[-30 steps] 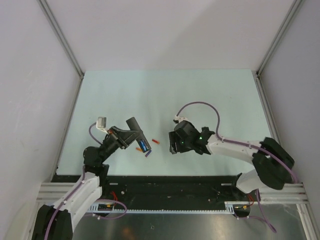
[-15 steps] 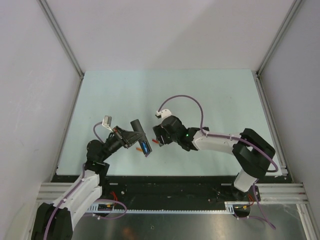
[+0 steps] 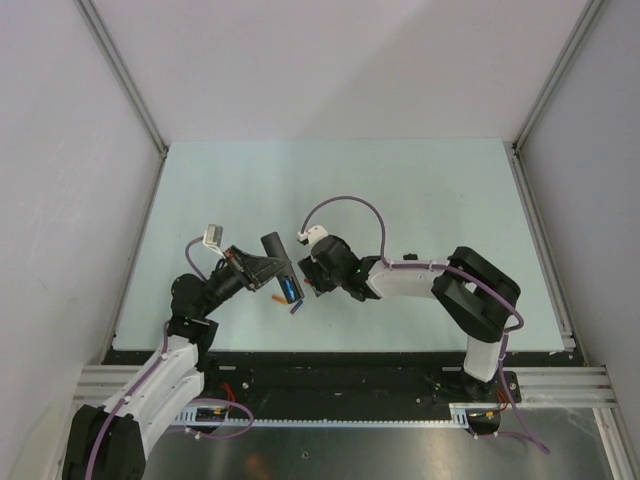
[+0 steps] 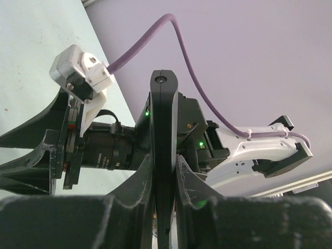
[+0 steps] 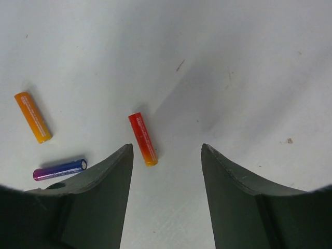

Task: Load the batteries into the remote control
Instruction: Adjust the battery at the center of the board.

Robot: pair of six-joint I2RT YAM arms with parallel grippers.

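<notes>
My left gripper (image 3: 268, 268) is shut on the remote control (image 3: 277, 264), a slim black bar held off the table, with a blue patch at its near end. In the left wrist view the remote control (image 4: 163, 129) stands edge-on, pinched between both fingers of the gripper (image 4: 164, 166). My right gripper (image 5: 166, 148) is open just above the table, with a red battery (image 5: 142, 138) lying near its left fingertip, touching neither finger. An orange battery (image 5: 32, 116) and a blue-purple battery (image 5: 59, 169) lie further left. In the top view the right gripper (image 3: 314, 277) sits close beside the remote and hides the red battery.
The orange battery (image 3: 277, 298) lies on the pale green table (image 3: 400, 200) just under the remote's near end. Grey walls close in the table on three sides. The right arm's black wrist is in the background right behind the remote.
The right arm has swung left across the table and now hangs over the red battery, right next to the remote. The left gripper keeps its hold and has barely moved.
</notes>
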